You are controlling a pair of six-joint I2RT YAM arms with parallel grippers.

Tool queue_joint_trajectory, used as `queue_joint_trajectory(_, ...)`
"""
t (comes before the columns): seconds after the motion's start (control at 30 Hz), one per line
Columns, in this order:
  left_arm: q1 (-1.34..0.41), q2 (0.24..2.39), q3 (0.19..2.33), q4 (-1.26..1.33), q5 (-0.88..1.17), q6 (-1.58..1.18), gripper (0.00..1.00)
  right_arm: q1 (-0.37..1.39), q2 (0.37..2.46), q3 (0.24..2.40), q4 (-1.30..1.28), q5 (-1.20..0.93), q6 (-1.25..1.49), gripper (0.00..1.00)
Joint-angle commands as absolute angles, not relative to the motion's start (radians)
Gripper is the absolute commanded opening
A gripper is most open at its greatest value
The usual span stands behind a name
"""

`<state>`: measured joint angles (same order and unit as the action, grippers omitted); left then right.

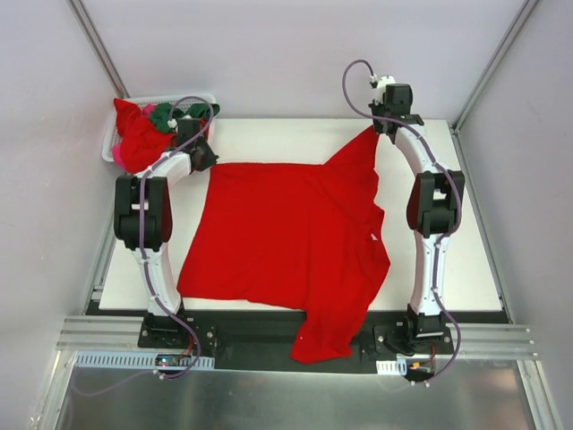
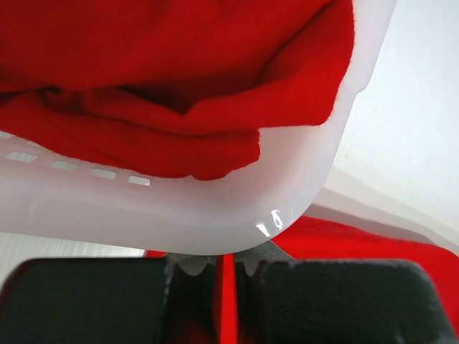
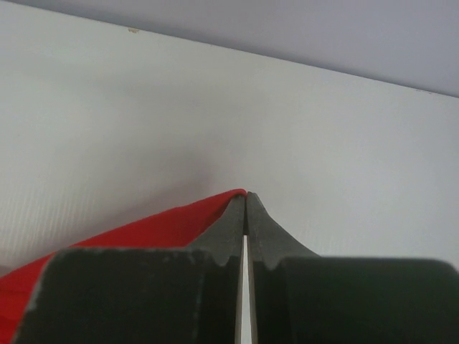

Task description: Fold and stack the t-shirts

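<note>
A large red t-shirt (image 1: 286, 233) lies spread over the white table (image 1: 466, 260). My left gripper (image 1: 206, 159) is shut on its far left corner, right beside the basket; the left wrist view shows red cloth (image 2: 373, 244) pinched between the closed jaws of that gripper (image 2: 226, 261). My right gripper (image 1: 382, 128) is shut on the shirt's far right corner, lifted into a peak; in the right wrist view the red cloth (image 3: 143, 233) ends at the closed tips of the gripper (image 3: 246, 195). More red shirts (image 1: 136, 136) and a dark green one (image 1: 166, 115) fill the basket.
The white lattice basket (image 1: 172, 97) stands at the table's far left corner, its rounded corner (image 2: 215, 215) almost touching my left fingers. One part of the spread shirt (image 1: 327, 336) hangs over the table's near edge between the arm bases. Walls close in on three sides.
</note>
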<state>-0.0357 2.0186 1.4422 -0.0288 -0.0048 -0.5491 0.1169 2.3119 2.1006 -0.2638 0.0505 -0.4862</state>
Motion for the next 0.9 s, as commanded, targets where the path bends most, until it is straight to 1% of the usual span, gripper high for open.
queue_joint_trajectory(0.0,-0.006,2.037,1.548,0.161,-0.089,-0.534,0.0,0.13,2.298,2.203,-0.178,0.061,-0.42,0.01)
queue_joint_trajectory(0.13,-0.006,1.971,1.447,0.164,-0.132,-0.598,0.0,0.167,2.281,2.197,-0.172,0.015,-0.357,0.01)
queue_joint_trajectory(0.27,-0.008,1.86,1.347,0.175,-0.112,-0.598,0.0,0.198,2.221,2.149,-0.178,0.061,-0.4,0.01)
queue_joint_trajectory(0.4,-0.014,1.758,1.247,0.187,-0.054,-0.571,0.0,0.198,2.082,2.03,-0.18,0.101,-0.394,0.01)
queue_joint_trajectory(0.5,-0.029,1.657,1.185,0.202,-0.014,-0.555,0.0,0.196,1.919,1.907,-0.181,0.153,-0.384,0.01)
queue_joint_trajectory(0.53,-0.037,1.631,1.172,0.204,-0.005,-0.537,0.0,0.196,1.826,1.843,-0.181,0.156,-0.385,0.01)
queue_joint_trajectory(0.6,-0.058,1.545,1.135,0.202,-0.014,-0.516,0.0,0.196,1.748,1.795,-0.179,0.176,-0.397,0.01)
queue_joint_trajectory(0.67,-0.06,1.47,1.115,0.203,-0.031,-0.499,0.0,0.195,1.656,1.77,-0.187,0.187,-0.411,0.01)
queue_joint_trajectory(0.73,-0.06,1.409,1.097,0.195,-0.043,-0.476,0.0,0.195,1.617,1.785,-0.231,0.184,-0.434,0.01)
queue_joint_trajectory(0.87,-0.06,1.326,1.074,0.202,-0.005,-0.42,0.0,0.196,1.504,1.798,-0.282,0.19,-0.426,0.01)
